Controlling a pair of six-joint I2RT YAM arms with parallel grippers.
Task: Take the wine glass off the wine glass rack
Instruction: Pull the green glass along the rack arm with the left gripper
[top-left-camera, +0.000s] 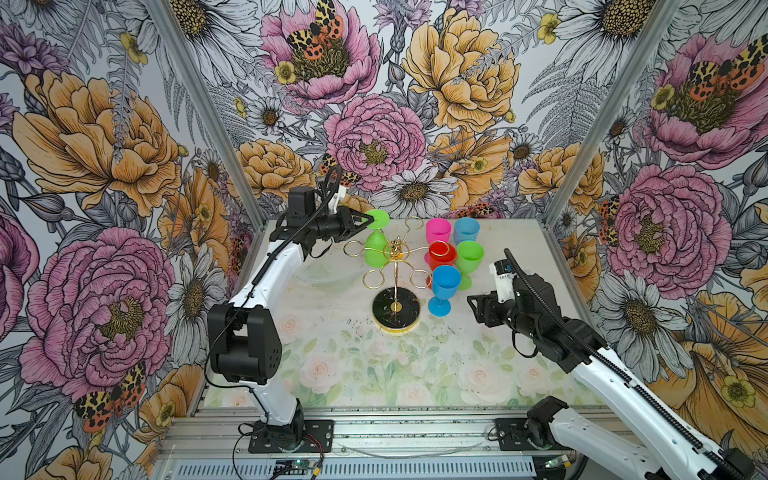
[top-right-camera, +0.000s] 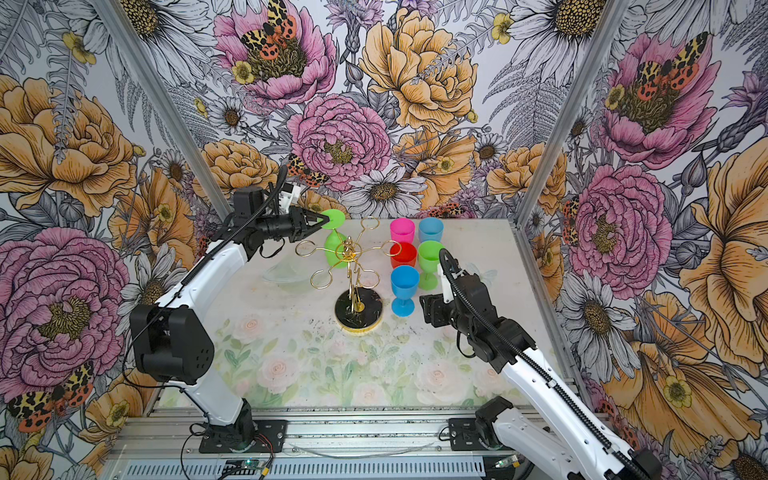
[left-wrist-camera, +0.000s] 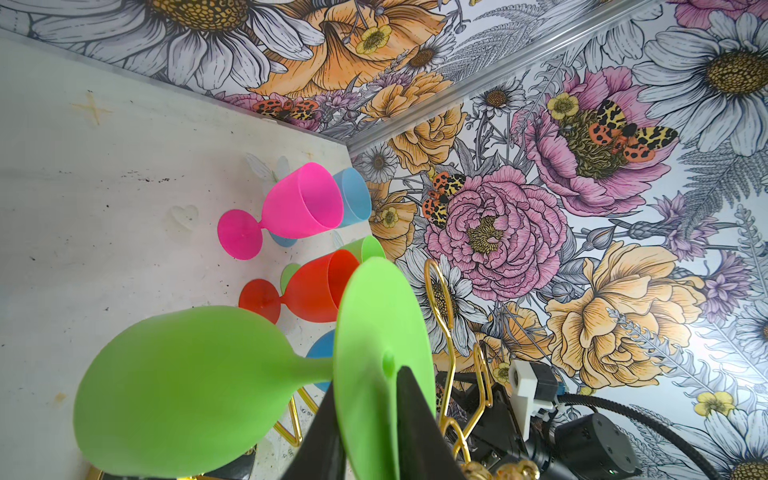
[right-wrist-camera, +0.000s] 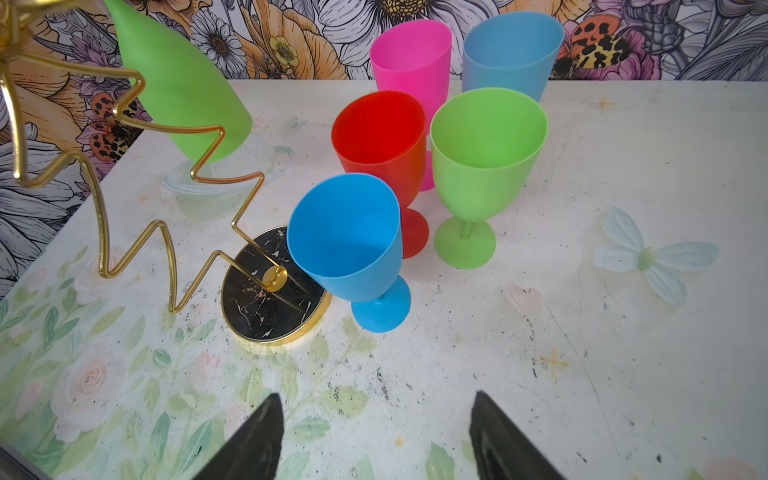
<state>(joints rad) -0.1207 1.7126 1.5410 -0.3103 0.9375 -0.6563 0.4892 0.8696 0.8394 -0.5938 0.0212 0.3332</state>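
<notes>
A green wine glass (top-left-camera: 376, 249) (top-right-camera: 334, 251) hangs bowl down at the far-left arm of the wine glass rack (top-left-camera: 395, 249) (top-right-camera: 349, 249), a gold wire stand on a round black base (right-wrist-camera: 272, 286). The glass's foot hides the hook there. My left gripper (top-left-camera: 368, 220) (top-right-camera: 324, 220) (left-wrist-camera: 370, 386) reaches in from the left. Its two black fingers are closing on the flat foot (left-wrist-camera: 374, 324) of the glass, one on each face. My right gripper (top-left-camera: 473, 305) (top-right-camera: 426, 309) (right-wrist-camera: 376, 415) hovers open and empty over the table, right of the rack base.
Several upright plastic glasses stand right of the rack: pink (top-left-camera: 438, 230), pale blue (top-left-camera: 466, 228), red (top-left-camera: 441, 255), green (top-left-camera: 469, 253) and blue (top-left-camera: 445, 282), the last close to the rack base. A pale pattern is printed on the table left of the rack. Walls close three sides.
</notes>
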